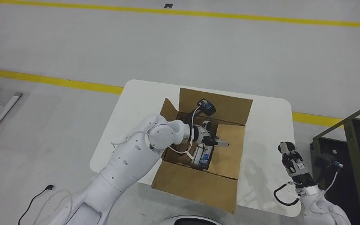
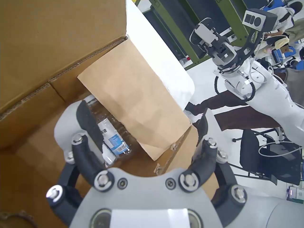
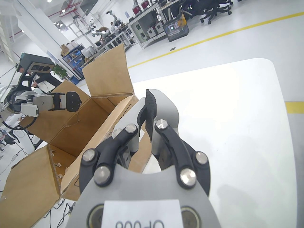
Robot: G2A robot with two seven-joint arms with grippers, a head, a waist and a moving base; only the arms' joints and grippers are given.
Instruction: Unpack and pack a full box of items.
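The water bottle (image 2: 114, 141) lies on its side on the floor of the open cardboard box (image 1: 194, 188), partly under an inner flap (image 2: 133, 96). The left hand (image 2: 144, 115) hangs just above it, fingers spread and empty, with the bottle off toward one finger rather than centred. The right hand (image 3: 148, 105), clenched on nothing, sits well apart over the surface (image 3: 213, 96), so the left arm is nearer.

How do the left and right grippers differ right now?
The left gripper is open; the right gripper is shut. The left gripper hangs over the open box, above a water bottle; the right gripper is over the table beside the box. Both hold nothing.
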